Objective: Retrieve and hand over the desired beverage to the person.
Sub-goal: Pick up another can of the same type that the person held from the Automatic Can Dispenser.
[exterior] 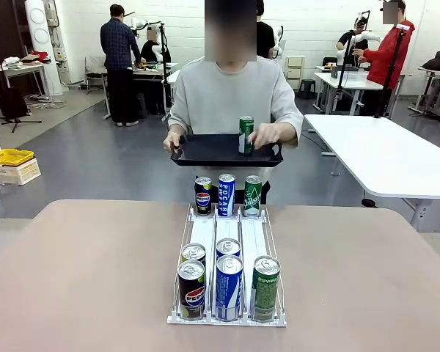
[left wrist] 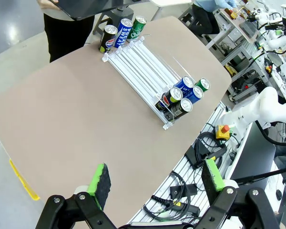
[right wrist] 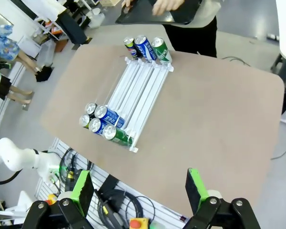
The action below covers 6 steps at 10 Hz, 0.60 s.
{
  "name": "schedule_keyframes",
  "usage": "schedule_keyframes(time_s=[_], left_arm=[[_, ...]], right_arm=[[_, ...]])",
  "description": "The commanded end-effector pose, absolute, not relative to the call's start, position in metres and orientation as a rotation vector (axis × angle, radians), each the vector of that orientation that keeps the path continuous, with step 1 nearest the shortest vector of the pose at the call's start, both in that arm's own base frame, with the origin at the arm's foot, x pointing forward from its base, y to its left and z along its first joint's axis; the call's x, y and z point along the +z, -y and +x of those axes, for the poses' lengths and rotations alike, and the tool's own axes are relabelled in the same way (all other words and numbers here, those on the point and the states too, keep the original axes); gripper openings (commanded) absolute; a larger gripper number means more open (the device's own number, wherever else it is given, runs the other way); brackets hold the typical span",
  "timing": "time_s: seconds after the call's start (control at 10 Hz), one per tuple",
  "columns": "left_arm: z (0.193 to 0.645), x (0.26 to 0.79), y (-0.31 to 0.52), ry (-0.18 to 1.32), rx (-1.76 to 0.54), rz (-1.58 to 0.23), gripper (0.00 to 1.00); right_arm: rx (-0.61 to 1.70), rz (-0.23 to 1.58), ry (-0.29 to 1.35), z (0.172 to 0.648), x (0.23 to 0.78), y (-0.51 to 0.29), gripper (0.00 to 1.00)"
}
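Presently, in the front view, the person in a light grey sweatshirt [exterior: 233,92] stands at the far side holding a flat black tray [exterior: 205,150], one hand [exterior: 273,134] against an upright green can [exterior: 246,135] on it. A clear plastic three-lane rack [exterior: 203,233] on the tan table [exterior: 81,271] carries drink cans [exterior: 226,286] at both ends. In the left wrist view, the left gripper [left wrist: 156,177] is spread wide and empty. In the right wrist view, the right gripper [right wrist: 139,185] is likewise spread, holding nothing.
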State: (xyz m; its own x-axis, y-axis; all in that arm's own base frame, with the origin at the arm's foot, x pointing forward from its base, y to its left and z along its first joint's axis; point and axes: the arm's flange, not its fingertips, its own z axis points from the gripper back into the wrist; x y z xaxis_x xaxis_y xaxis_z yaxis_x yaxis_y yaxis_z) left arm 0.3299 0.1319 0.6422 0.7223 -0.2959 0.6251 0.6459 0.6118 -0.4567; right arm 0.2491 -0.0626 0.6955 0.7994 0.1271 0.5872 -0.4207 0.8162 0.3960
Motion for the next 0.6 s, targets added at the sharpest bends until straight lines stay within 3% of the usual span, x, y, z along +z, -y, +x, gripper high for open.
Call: schedule_keyframes(time_s=[0.0,0.5], left_arm=[[0.3296,0.6435,-0.1333,0.547,-0.592,-0.741,1.0],[0.3296,0.6435,-0.1333,0.547,-0.592,-0.741,1.0]], right_arm=[[0.325,0.565,0.58,0.2489,0.6965,0.0649,1.0],[0.325,0.565,0.58,0.2489,0.6965,0.0649,1.0]])
